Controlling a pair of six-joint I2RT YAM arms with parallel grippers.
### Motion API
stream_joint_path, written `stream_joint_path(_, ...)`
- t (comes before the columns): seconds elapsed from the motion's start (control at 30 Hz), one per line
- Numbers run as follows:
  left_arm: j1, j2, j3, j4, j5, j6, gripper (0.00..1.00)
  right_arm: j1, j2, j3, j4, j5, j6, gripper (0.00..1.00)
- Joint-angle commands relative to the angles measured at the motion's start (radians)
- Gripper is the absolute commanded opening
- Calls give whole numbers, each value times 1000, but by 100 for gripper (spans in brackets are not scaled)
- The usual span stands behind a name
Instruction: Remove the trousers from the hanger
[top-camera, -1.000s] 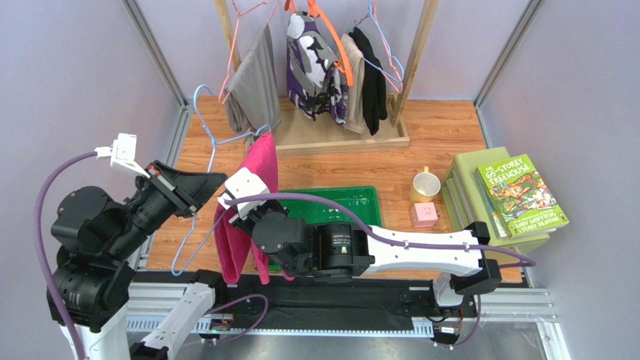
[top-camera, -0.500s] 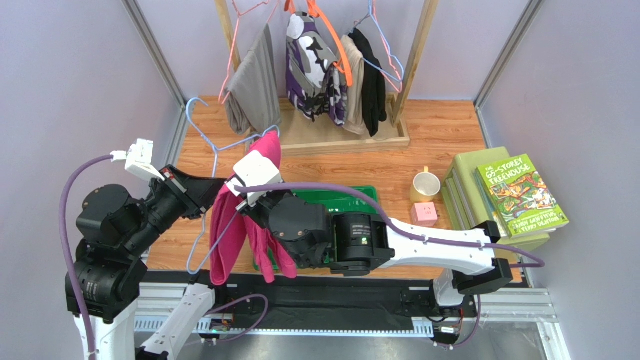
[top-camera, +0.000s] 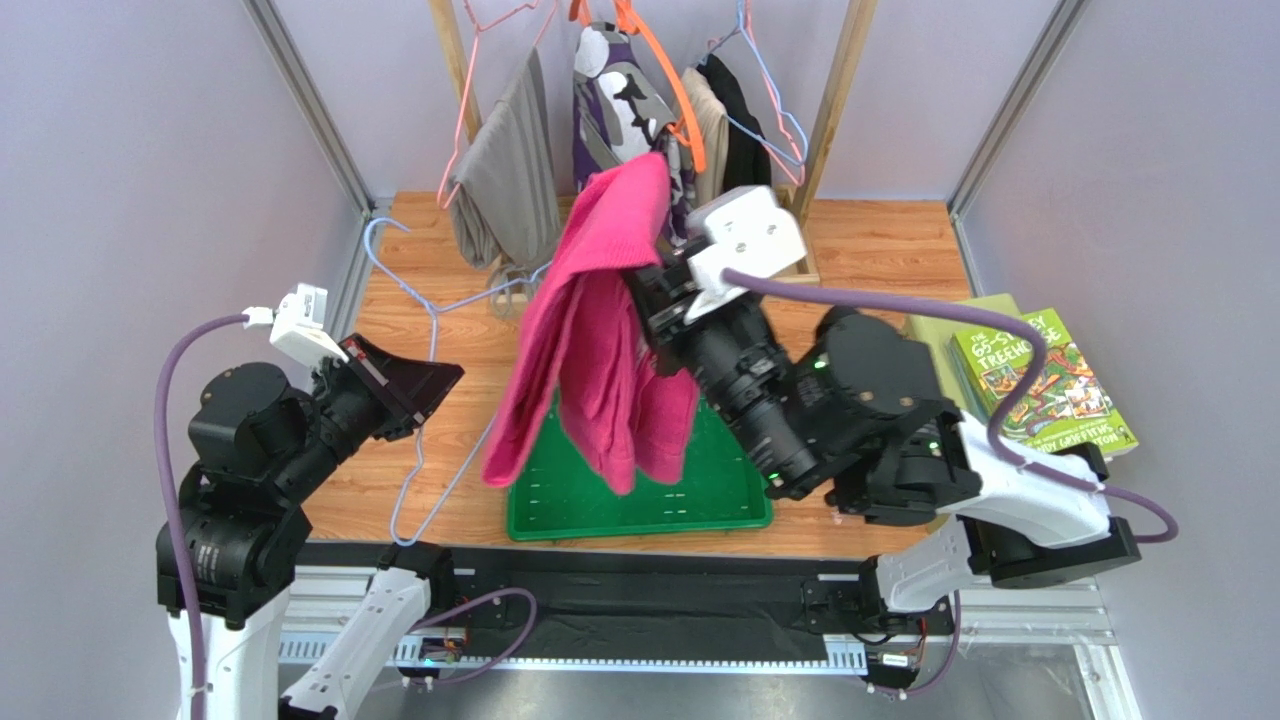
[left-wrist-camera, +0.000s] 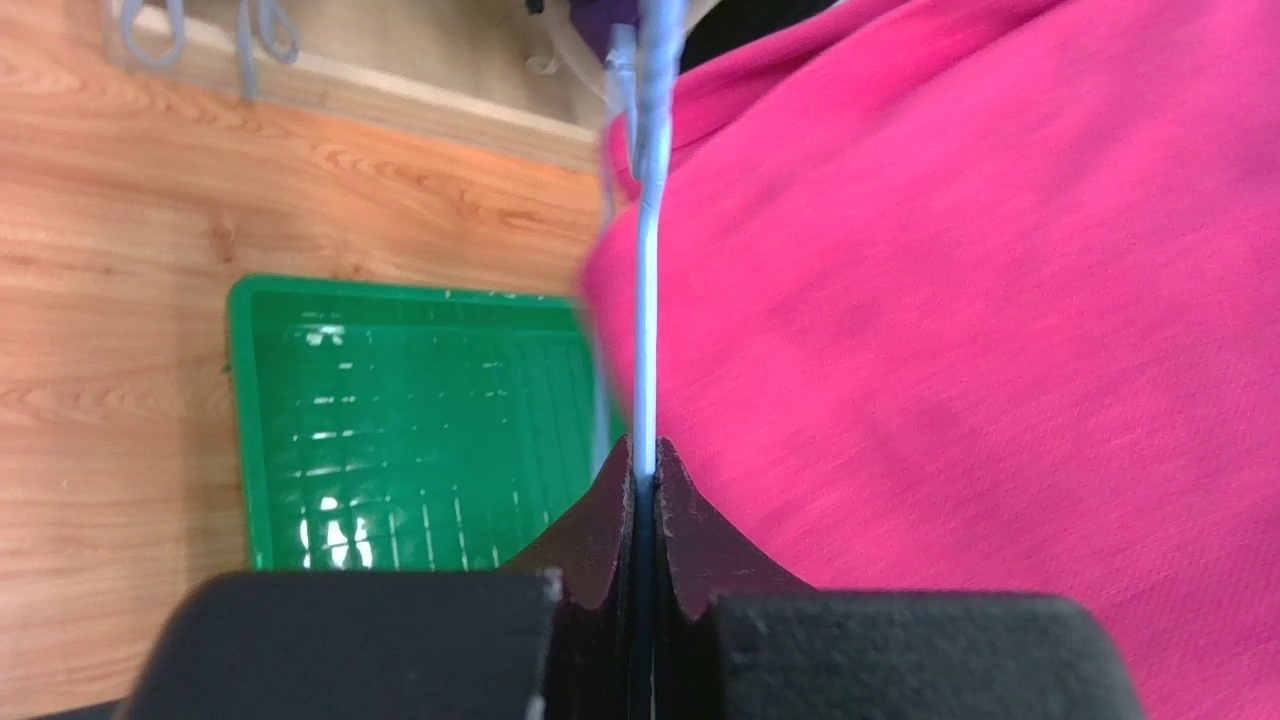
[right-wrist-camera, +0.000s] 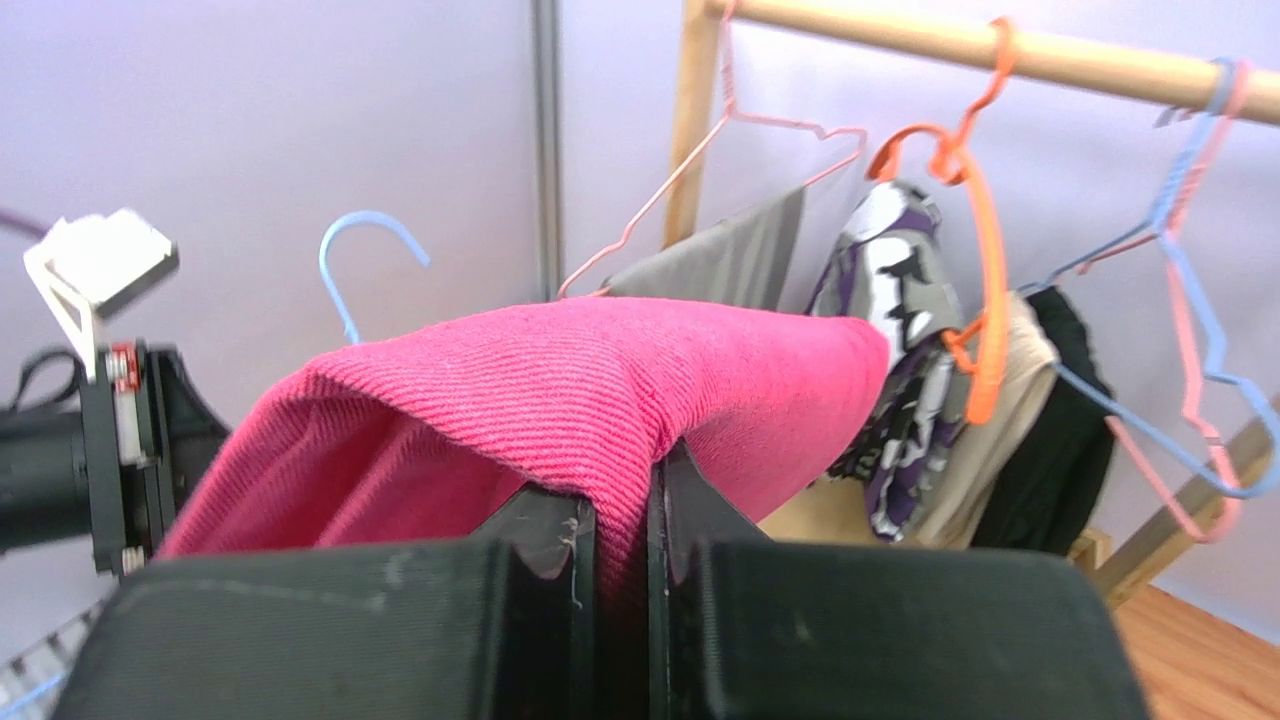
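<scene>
- The trousers (top-camera: 601, 345) now hang high over the green tray (top-camera: 646, 525); half a second ago they drooped low by the near edge of the worktop (top-camera: 887, 270).
- Your right hand (right-wrist-camera: 619, 495) is clamped on their fold and has swung up toward the rack (top-camera: 836, 90).
- Your left hand (left-wrist-camera: 643, 458) pinches the hanger (left-wrist-camera: 648, 270), left of the cloth.
- The left wrist view shows the wire running just beside the fabric.
- Count: one pair of trousers, one tray, two hands, both closed.

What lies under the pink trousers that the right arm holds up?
The green tray, on the wooden table, lies below the trousers, which hang from the right gripper. In the top view the fabric covers the tray's far left part.
</scene>
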Motion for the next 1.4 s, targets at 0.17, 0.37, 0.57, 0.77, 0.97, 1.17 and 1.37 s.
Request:
stream_joint_path(0.17, 0, -15, 4, -6, -35, 33, 0, -8, -179, -112, 229, 57, -121, 0)
stream_joint_path(0.37, 0, -12, 75, -20, -21, 29, 0, -18, -403, -566, 258, 39, -28, 0)
stream_joint_path(0.57, 0, -8, 111, -23, -18, 27, 0, -176, -515, -878, 259, -18, 127, 0)
stream_joint_path(0.77, 0, -6, 108, -32, -21, 33, 0, -365, -616, -1067, 261, -113, 193, 0)
stream_joint_path(0.97, 0, -8, 92, -27, -18, 38, 0, -414, -733, -1141, 263, -68, 117, 0)
stream_joint_path(1.17, 0, -3, 95, -14, -8, 52, 0, -422, -787, -1158, 230, -68, 43, 0)
stream_joint_path(1.37, 0, -11, 98, -14, -11, 62, 0, -423, -555, -1146, 223, -143, 54, 0)
